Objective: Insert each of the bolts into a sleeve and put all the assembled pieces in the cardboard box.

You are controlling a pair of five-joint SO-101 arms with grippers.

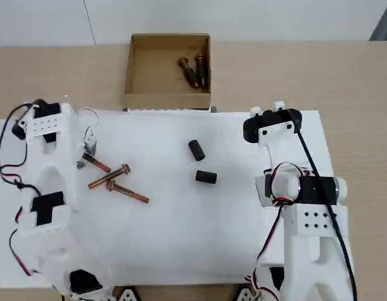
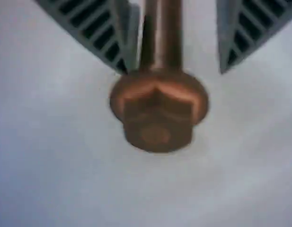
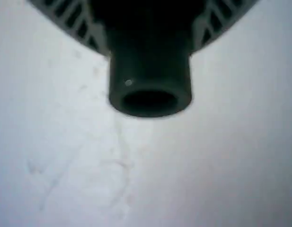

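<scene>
No lettering, number, label or sign is legible anywhere in your three views. In your left wrist view, the bolt head (image 2: 157, 120) carries a faint round mark on its hexagon face, too blurred for you to read.

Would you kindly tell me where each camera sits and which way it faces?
High view: fixed above, looking down on table, cardboard box, both arms.
Left wrist view: on that wrist, facing along the left claw at a bolt.
Right wrist view: on that wrist, facing along the right claw at a black sleeve.
All share the white mat.
</scene>
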